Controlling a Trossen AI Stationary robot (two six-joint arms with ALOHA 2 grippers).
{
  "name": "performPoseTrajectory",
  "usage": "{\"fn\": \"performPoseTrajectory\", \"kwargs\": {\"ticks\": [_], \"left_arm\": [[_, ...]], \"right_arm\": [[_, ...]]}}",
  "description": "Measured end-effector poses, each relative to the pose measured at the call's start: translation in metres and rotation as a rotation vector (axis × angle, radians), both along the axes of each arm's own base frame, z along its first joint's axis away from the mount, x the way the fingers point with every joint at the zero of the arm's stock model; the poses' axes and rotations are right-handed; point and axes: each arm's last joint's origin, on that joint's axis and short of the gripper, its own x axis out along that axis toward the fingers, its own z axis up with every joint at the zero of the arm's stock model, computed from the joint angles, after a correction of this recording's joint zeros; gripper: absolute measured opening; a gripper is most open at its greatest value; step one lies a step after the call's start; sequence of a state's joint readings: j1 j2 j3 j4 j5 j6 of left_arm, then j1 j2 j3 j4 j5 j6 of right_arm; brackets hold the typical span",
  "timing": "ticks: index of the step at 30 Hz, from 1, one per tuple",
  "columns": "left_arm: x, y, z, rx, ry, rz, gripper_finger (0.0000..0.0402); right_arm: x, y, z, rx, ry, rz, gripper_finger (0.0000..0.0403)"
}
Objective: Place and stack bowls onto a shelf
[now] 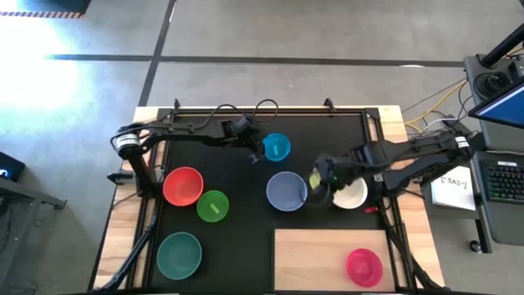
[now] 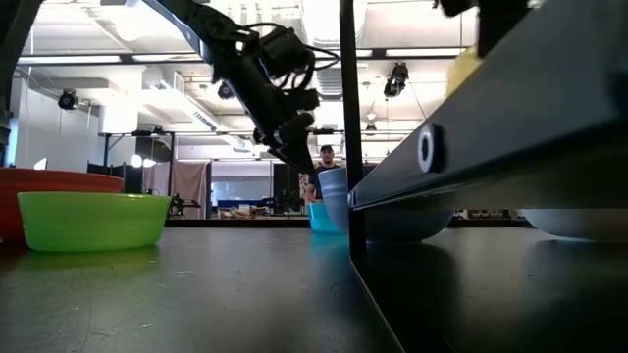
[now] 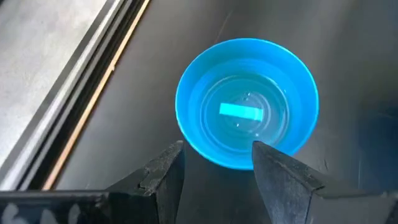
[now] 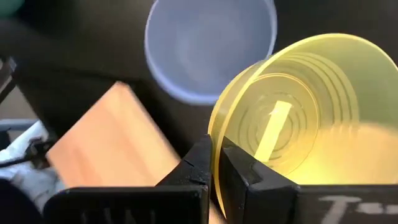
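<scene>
My left gripper (image 3: 216, 163) is open above the blue bowl (image 1: 277, 147), its fingers standing near the bowl's rim (image 3: 230, 163) without touching it. My right gripper (image 4: 216, 168) is shut on the yellow bowl (image 4: 298, 118), held in the air between the periwinkle bowl (image 1: 286, 190) and the white bowl (image 1: 352, 195). The magenta bowl (image 1: 363, 265) stands on the shelf (image 1: 315, 258). Red (image 1: 182, 185), light green (image 1: 213, 205) and teal-green (image 1: 179, 254) bowls stand on the black mat. My right gripper pinches the yellow bowl's rim (image 4: 214, 134), one finger inside the bowl and one outside. The bowl is lifted clear and tilted on its side, its opening facing the wrist camera.
The shelf lies at the mat's near right, bare left of the magenta bowl. A black frame rail (image 2: 471, 127) crosses the low view close to the camera. A monitor and cables (image 1: 491, 98) sit right of the table.
</scene>
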State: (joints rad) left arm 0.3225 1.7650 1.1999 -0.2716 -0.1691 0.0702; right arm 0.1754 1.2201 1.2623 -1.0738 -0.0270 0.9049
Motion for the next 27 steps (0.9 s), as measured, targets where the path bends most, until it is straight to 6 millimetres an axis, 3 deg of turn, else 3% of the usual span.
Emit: {"fn": "performPoseTrajectory", "kwargs": {"ticks": [9, 20, 27], "left_arm": [[0.011, 0.008, -0.025, -0.031, -0.014, 0.055, 0.0169], [0.017, 0.024, -0.041, -0.052, -0.067, 0.130, 0.0168], [0.017, 0.030, -0.056, -0.079, -0.043, 0.168, 0.0130]], "right_arm": [[-0.021, 0.047, -0.003, 0.094, 0.129, -0.070, 0.0008], [-0.040, 0.085, -0.008, 0.230, 0.277, -0.139, 0.0008], [-0.045, 0.106, -0.013, 0.283, 0.365, -0.165, 0.0008]]}}
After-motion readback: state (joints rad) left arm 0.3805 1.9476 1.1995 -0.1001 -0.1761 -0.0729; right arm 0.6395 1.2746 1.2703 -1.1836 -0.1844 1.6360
